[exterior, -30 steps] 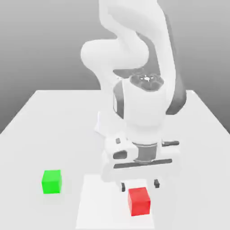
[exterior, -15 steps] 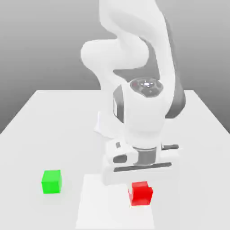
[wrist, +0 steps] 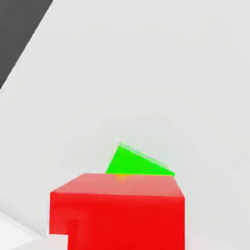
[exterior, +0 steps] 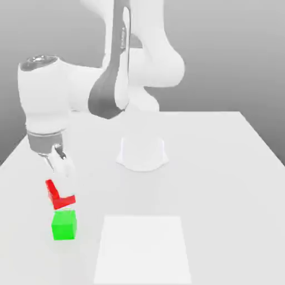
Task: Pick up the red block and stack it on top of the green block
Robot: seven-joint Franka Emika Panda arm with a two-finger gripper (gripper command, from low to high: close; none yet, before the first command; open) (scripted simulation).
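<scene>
1. Toward eight o'clock in the exterior view, the gripper [exterior: 62, 192] is clamped on the red block [exterior: 64, 201], its jaws closed against the sides. The block hangs at six o'clock from the white hand, which covers part of it and leaves a bent, L-like patch of red showing.
2. Directly at six o'clock from the red block sits the green block [exterior: 64, 225], with a narrow pale gap between the two. It is a small, plain cube with flat faces and crisp edges, bright and matte, resting on the table [exterior: 222, 195].
3. In the hand view, the red block shows a smooth, even front and a paler upper face. The green block is partly hidden beyond it, only a slanted wedge in sight, its edges turned at an angle to the red ones.
4. Between nine and twelve o'clock in the exterior view, the arm [exterior: 86, 89] reaches across, glossy white and rounded, with dark grey joints.
5. Near the middle, the arm's white base [exterior: 142, 153] has a curved foot.
6. At six o'clock, a flat white panel [exterior: 143, 247] with straight edges lies on the smooth, pale grey tabletop, well apart from the arm's base.
</scene>
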